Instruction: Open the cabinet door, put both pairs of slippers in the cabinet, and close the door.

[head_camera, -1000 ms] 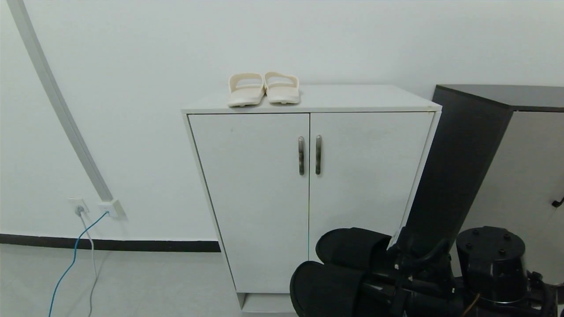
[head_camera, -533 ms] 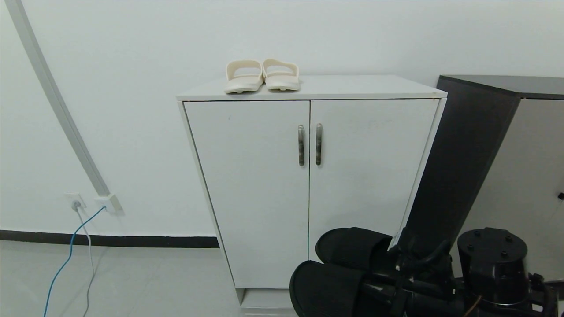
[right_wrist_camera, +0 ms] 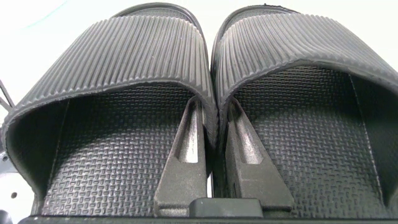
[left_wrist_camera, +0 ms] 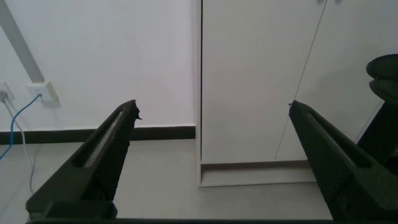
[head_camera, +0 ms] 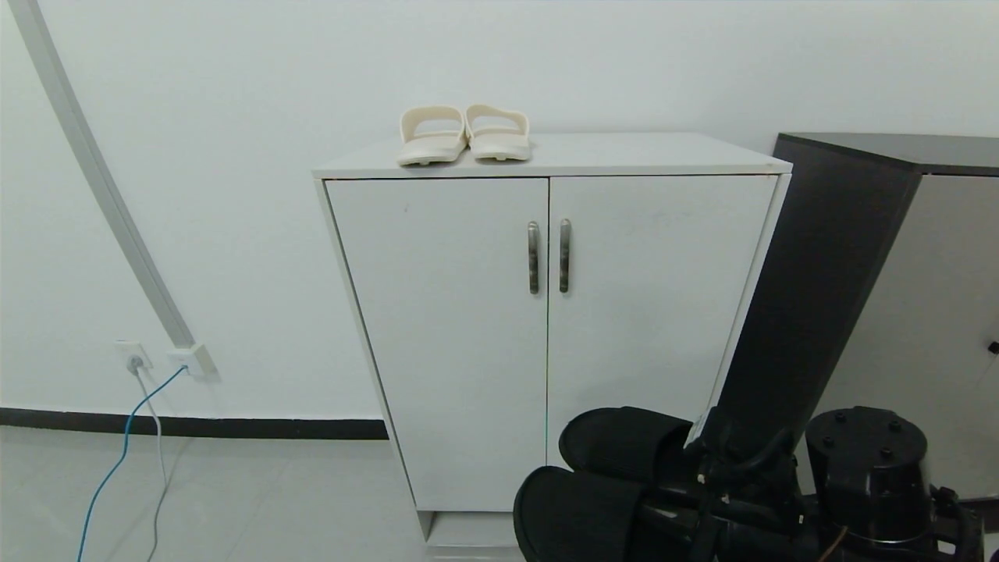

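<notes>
Right gripper (right_wrist_camera: 212,106) pinching black slippers (right_wrist_camera: 124,68), grip possibly marginal; left gripper (left_wrist_camera: 212,107) wide; pair could drop opening cabinet door (head_camera: 445,328).

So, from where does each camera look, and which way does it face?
Head view: high up, facing forward and down at the shut white cabinet, beige slippers on top; right arm at lower right.
Left wrist view: low, facing the cabinet's base and floor, past the open left gripper.
Right wrist view: along the right gripper, shut on the black slippers.
Shared: head and left wrist, the cabinet; head and right wrist, the black slippers.
</notes>
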### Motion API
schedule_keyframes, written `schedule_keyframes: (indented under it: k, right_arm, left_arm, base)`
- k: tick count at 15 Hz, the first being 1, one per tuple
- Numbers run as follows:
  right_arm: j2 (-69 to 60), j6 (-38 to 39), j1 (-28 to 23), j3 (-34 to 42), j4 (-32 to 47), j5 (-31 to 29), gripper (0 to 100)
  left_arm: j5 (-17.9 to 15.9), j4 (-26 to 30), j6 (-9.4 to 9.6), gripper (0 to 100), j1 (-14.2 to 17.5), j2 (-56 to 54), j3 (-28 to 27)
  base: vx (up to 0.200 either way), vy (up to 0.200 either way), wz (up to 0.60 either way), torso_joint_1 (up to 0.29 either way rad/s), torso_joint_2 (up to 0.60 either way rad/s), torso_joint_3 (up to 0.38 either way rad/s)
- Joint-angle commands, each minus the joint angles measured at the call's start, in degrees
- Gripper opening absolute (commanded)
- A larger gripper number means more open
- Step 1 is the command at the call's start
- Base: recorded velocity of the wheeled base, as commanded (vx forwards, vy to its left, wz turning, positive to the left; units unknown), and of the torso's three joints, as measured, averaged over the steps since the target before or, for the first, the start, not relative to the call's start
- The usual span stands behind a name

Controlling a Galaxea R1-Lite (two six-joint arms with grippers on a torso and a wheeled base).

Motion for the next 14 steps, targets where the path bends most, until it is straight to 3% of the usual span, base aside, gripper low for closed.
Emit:
schedule_keyframes:
  k: [1, 5, 10, 12, 13, 14]
  right_arm:
    - [0.1, -0.1, 0.1, 0.0, 0.0, 0.0, 0]
    - [0.1, -0.1, 0.1, 0.4, -0.1, 0.0, 0]
    - [-0.4, -0.1, 0.5, 0.9, -0.1, 0.0, 0]
    - [-0.4, -0.1, 0.7, 1.2, -0.3, 0.0, 0]
    - [-0.4, -0.1, 0.8, 1.3, -0.8, 0.0, 0]
    - [-0.4, -0.1, 1.0, 1.7, -0.9, 0.0, 0]
  left_arm:
    - [0.0, 0.1, 0.02, 100, 0.0, 0.0, 0.0]
    - [0.1, 0.1, -0.16, 100, 0.0, 0.0, 0.0]
    - [0.0, 0.1, 0.28, 100, 0.0, 0.0, 0.1]
    - [0.5, 0.2, 1.95, 100, -0.1, 1.7, -1.2]
    - [-0.7, 0.1, -0.86, 100, -0.3, 5.6, -5.9]
    - [-4.0, 0.2, -5.08, 100, -0.9, 9.6, -11.4]
  base:
    - [0.0, 0.0, 0.0, -0.032, 0.14, 0.144]
    - [0.15, 0.0, 0.0, -0.008, 0.06, 0.057]
    - [0.0, 0.0, 0.0, 0.0, 0.0, 0.0]
    - [0.0, 0.0, 0.0, 0.0, 0.0, 0.0]
    - [0.0, 0.0, 0.0, 0.0, 0.0, 0.0]
    - [0.0, 0.0, 0.0, 0.0, 0.0, 0.0]
